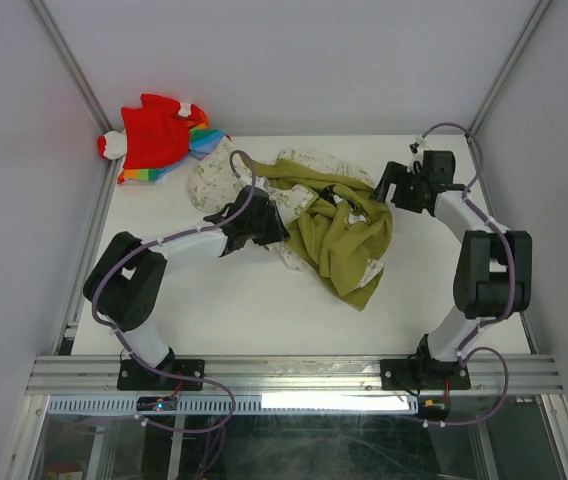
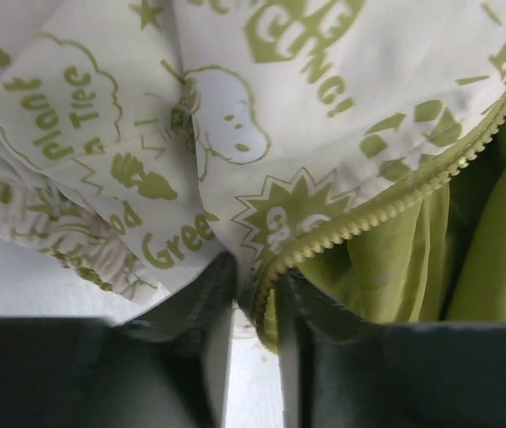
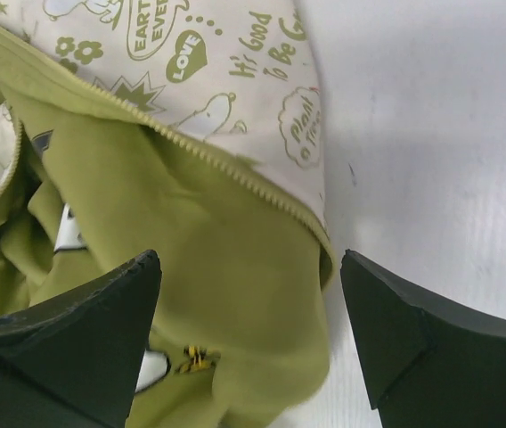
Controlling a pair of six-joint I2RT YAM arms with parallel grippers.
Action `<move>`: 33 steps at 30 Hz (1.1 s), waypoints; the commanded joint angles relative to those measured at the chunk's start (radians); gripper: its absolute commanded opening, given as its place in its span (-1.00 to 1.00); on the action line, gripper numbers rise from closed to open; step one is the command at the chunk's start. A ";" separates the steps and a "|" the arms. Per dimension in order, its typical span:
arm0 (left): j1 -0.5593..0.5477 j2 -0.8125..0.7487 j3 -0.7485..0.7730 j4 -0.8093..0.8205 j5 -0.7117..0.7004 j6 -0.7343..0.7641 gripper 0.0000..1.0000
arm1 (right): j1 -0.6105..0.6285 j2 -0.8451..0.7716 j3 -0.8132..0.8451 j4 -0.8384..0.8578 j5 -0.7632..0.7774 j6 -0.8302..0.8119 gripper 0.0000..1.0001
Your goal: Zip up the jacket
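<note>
The cream jacket (image 1: 314, 215) with olive prints lies crumpled mid-table, its olive lining (image 1: 349, 240) turned up. My left gripper (image 1: 262, 225) rests on the jacket's left part. In the left wrist view the gripper (image 2: 257, 299) is shut on the jacket's zipper edge (image 2: 387, 205), whose teeth run up to the right. My right gripper (image 1: 392, 187) is at the jacket's right edge. In the right wrist view it (image 3: 248, 303) is open wide, and a corner of the lining (image 3: 235, 276) with its zipper edge (image 3: 226, 169) lies between the fingers.
A red and rainbow-coloured garment (image 1: 159, 135) lies at the table's back left corner. Metal frame posts and white walls close in the table (image 1: 234, 310) on three sides. A metal rail (image 1: 284, 375) runs along the near edge.
</note>
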 commanded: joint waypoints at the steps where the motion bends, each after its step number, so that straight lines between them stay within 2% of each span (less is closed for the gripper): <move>1: 0.024 -0.084 0.056 -0.023 -0.094 0.062 -0.73 | 0.009 0.125 0.110 0.154 -0.141 -0.025 0.69; 3: 0.042 -0.146 0.035 -0.050 -0.118 0.083 -0.96 | 0.009 0.180 0.119 0.197 -0.176 -0.024 0.69; 4: 0.052 -0.174 0.025 -0.066 -0.124 0.088 -1.00 | 0.009 0.202 0.126 0.215 -0.189 -0.017 0.68; 11: 0.127 -0.349 -0.005 -0.207 -0.144 0.137 -1.00 | 0.009 0.319 0.197 0.261 -0.197 0.000 0.43; 16: 0.187 -0.444 0.029 -0.342 -0.191 0.185 -1.00 | 0.008 0.340 0.233 0.251 -0.193 -0.007 -0.17; 19: 0.221 -0.485 0.080 -0.437 -0.259 0.229 -1.00 | 0.000 0.315 0.265 0.192 -0.133 -0.036 -0.68; 21: 0.251 -0.505 0.134 -0.503 -0.311 0.268 -1.00 | -0.011 0.281 0.308 0.098 -0.040 -0.066 -1.00; 24: 0.292 -0.510 0.263 -0.603 -0.395 0.325 -1.00 | -0.024 0.203 0.393 -0.063 0.130 -0.126 -1.00; 28: 0.304 -0.440 0.519 -0.760 -0.508 0.401 -1.00 | -0.019 0.154 0.572 -0.305 0.336 -0.182 -1.00; 30: 0.305 -0.392 0.652 -0.843 -0.546 0.421 -1.00 | 0.004 0.134 0.659 -0.411 0.431 -0.203 -1.00; 33: 0.304 -0.331 0.830 -0.956 -0.577 0.437 -1.00 | 0.083 0.083 0.702 -0.497 0.621 -0.240 -0.97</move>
